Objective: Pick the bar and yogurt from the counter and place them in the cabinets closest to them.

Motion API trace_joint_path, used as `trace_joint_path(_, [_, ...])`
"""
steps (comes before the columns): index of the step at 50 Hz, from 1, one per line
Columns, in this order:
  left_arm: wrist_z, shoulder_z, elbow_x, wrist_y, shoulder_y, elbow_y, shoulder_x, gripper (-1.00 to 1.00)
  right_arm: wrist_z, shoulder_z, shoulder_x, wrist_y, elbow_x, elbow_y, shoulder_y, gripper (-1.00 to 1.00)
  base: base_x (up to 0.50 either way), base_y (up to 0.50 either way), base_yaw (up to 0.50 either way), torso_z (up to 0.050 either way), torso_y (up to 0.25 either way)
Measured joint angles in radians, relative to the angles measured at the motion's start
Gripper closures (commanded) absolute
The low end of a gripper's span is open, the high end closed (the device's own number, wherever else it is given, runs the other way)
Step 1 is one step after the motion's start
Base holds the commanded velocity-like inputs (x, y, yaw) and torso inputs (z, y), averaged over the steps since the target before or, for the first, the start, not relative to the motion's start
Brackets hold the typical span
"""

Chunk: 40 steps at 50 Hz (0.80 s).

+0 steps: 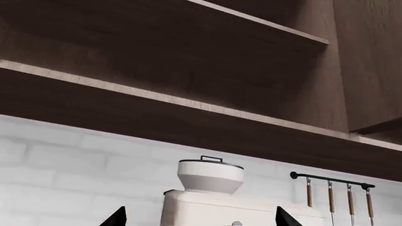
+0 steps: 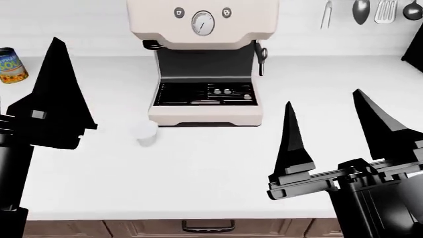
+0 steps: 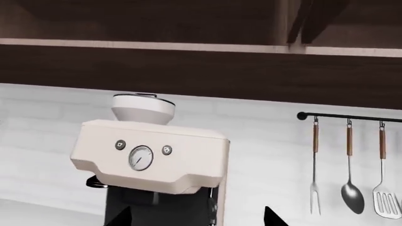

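Observation:
The yogurt (image 2: 144,133), a small white cup, stands on the white counter (image 2: 211,173) just left of the coffee machine's base. The bar is out of view. My left gripper (image 2: 56,94) is raised at the left, well left of the cup; in the left wrist view its fingertips (image 1: 115,217) stand wide apart with nothing between them. My right gripper (image 2: 327,124) is raised at the right, open and empty, its fingertips (image 3: 271,217) spread. Both wrist views look at the open upper cabinets (image 1: 188,101) above the machine.
A cream coffee machine (image 2: 203,59) stands at the back centre. A blue-labelled soup can (image 2: 12,65) sits at the far left. Utensils hang on a wall rail (image 3: 349,117) at the right. A drawer handle (image 2: 208,227) shows below the counter edge.

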Motion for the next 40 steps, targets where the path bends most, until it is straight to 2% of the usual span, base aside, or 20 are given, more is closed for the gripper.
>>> trace_joint_path(28, [-0.035,0.022,-0.026,0.037,0.014,-0.006,-0.033,-1.0,0.022,-0.047,0.029,-0.029,0.002,-0.001,0.024,-1.0,0.09,0.5,0.0,0.0,0.0])
trace_joint_path(40, [-0.042,0.043,-0.016,0.054,0.022,-0.013,-0.042,-1.0,0.024,-0.092,0.005,0.046,0.122,0.049,0.096,-1.0,0.0,0.0,0.0,0.0,0.0])
